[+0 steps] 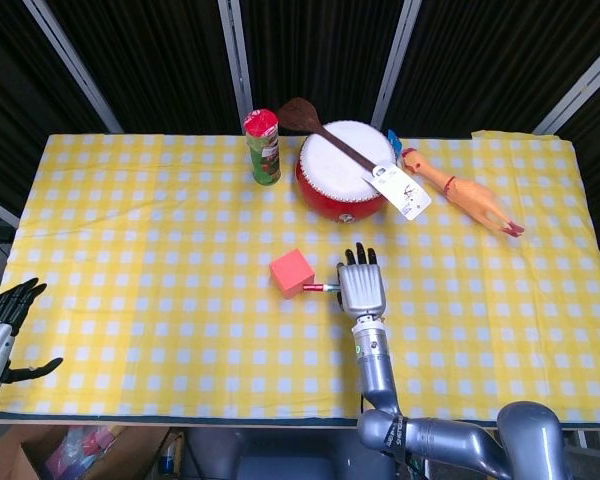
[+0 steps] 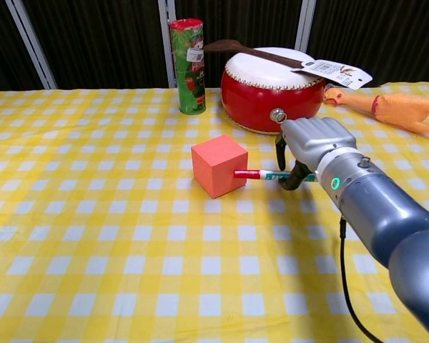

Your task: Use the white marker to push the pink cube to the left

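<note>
The pink cube (image 1: 292, 273) (image 2: 218, 166) sits on the yellow checked cloth near the table's middle. My right hand (image 1: 360, 290) (image 2: 311, 146) grips the white marker (image 2: 268, 174) (image 1: 322, 287), which lies level and points left. Its red tip touches the cube's right face. My left hand (image 1: 2, 330) hangs off the table's front left corner with its fingers spread and nothing in it; the chest view does not show it.
A red drum (image 1: 345, 170) (image 2: 273, 90) with a wooden stick and a tag stands behind the right hand. A green can (image 1: 263, 148) (image 2: 188, 66) stands to its left. A rubber chicken (image 1: 460, 192) (image 2: 390, 107) lies at the back right.
</note>
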`<control>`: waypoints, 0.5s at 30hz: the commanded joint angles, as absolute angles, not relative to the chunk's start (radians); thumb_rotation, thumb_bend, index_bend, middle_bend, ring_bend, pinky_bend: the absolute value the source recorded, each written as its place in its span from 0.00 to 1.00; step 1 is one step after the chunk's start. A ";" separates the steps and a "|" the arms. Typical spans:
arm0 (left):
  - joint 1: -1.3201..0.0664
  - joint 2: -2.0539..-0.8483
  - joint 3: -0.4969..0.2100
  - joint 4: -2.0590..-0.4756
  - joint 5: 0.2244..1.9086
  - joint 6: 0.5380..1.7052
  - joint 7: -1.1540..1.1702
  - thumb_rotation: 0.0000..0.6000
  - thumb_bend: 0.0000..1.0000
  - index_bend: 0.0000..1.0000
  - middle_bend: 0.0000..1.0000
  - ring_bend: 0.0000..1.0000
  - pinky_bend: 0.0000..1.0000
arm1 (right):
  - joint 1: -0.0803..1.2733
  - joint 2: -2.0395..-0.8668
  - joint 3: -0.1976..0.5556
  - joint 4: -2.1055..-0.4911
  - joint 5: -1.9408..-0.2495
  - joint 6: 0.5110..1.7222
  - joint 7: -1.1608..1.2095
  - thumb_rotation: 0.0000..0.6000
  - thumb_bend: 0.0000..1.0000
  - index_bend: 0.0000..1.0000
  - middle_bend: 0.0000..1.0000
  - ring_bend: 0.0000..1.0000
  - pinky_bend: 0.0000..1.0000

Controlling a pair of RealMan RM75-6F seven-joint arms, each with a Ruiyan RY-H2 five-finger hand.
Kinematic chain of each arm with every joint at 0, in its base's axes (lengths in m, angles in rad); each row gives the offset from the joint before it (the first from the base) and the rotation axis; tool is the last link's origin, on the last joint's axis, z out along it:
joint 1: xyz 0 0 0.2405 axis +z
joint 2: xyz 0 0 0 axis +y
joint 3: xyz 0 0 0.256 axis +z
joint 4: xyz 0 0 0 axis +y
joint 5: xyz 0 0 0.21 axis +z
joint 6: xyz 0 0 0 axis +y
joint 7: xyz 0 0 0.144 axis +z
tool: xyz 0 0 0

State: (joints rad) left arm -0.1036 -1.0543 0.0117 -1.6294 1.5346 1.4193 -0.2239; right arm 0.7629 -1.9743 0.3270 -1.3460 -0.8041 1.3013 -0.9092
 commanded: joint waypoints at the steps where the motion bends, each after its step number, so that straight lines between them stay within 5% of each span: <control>1: -0.104 -1.054 0.011 -1.629 1.532 1.418 -0.226 1.00 0.03 0.00 0.00 0.00 0.00 | 0.768 -1.982 0.323 -1.346 -0.808 1.303 -0.917 1.00 0.56 0.72 0.25 0.11 0.15; 15: -0.104 -1.052 0.011 -1.625 1.534 1.419 -0.230 1.00 0.03 0.00 0.00 0.00 0.00 | 0.773 -2.002 0.309 -1.357 -0.831 1.316 -0.936 1.00 0.56 0.72 0.25 0.11 0.15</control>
State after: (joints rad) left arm -0.1037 -1.0521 0.0114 -1.6255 1.5340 1.4191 -0.2305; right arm 0.7765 -2.0068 0.3126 -1.3484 -0.8285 1.3103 -0.9298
